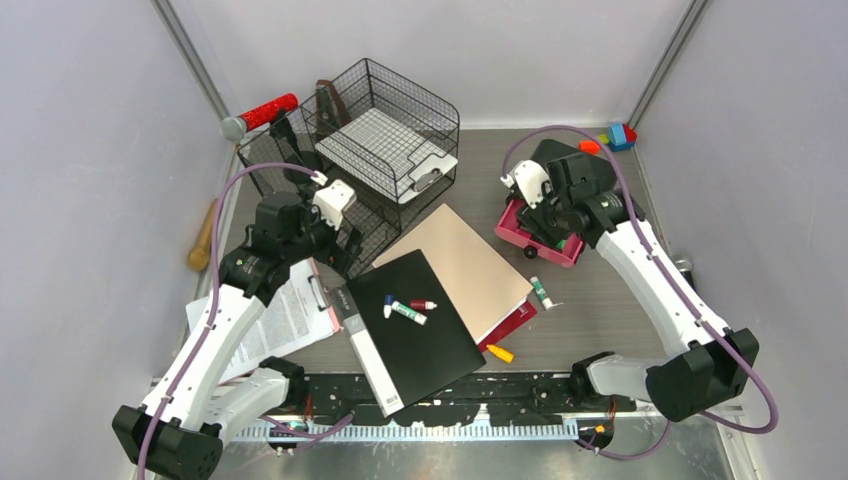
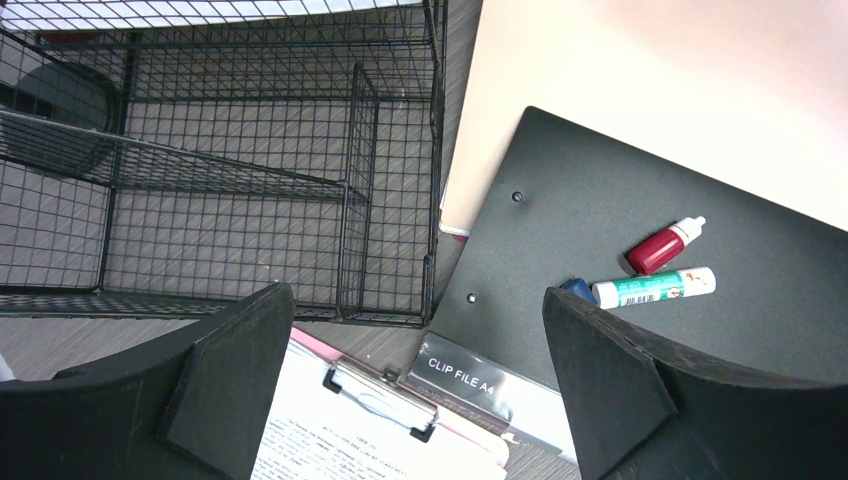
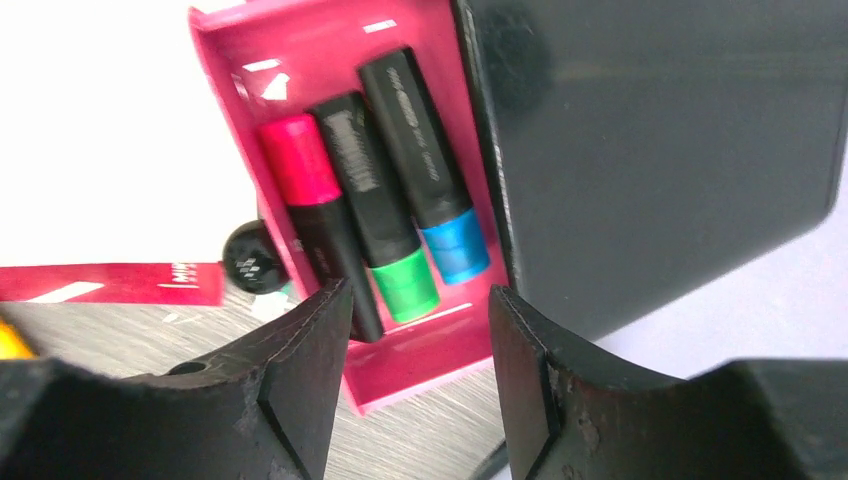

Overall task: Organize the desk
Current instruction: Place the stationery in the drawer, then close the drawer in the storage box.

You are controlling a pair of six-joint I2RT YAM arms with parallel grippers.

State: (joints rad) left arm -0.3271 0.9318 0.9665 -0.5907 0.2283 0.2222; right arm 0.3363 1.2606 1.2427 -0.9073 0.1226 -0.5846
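**Overhead view of the desk [image 1: 610,320].** All positions are given from the black clip file [image 1: 425,340], which lies tilted near the front rail.

- **On its cover:** a white-and-green tube [image 1: 406,312] with a small blue bottle beside it, and just beyond it a small red bottle [image 1: 423,304].
- **Under its far right edge:** a tan folder [image 1: 470,255], with a red cover edge [image 1: 512,324] showing below.
- **Off its right corner:** a yellow object [image 1: 500,353].
- **Just beside it on the left:** a clipboard [image 1: 285,318] with printed sheets.
- **Beyond it to the left:** the wire-mesh rack [image 1: 385,135], with the left gripper [image 1: 346,243] between rack and file.
- **Beyond it to the right:** a pink drawer tray [image 1: 522,236] under the right gripper [image 1: 548,222]. A green-tipped tube [image 1: 541,292] lies between tray and file.
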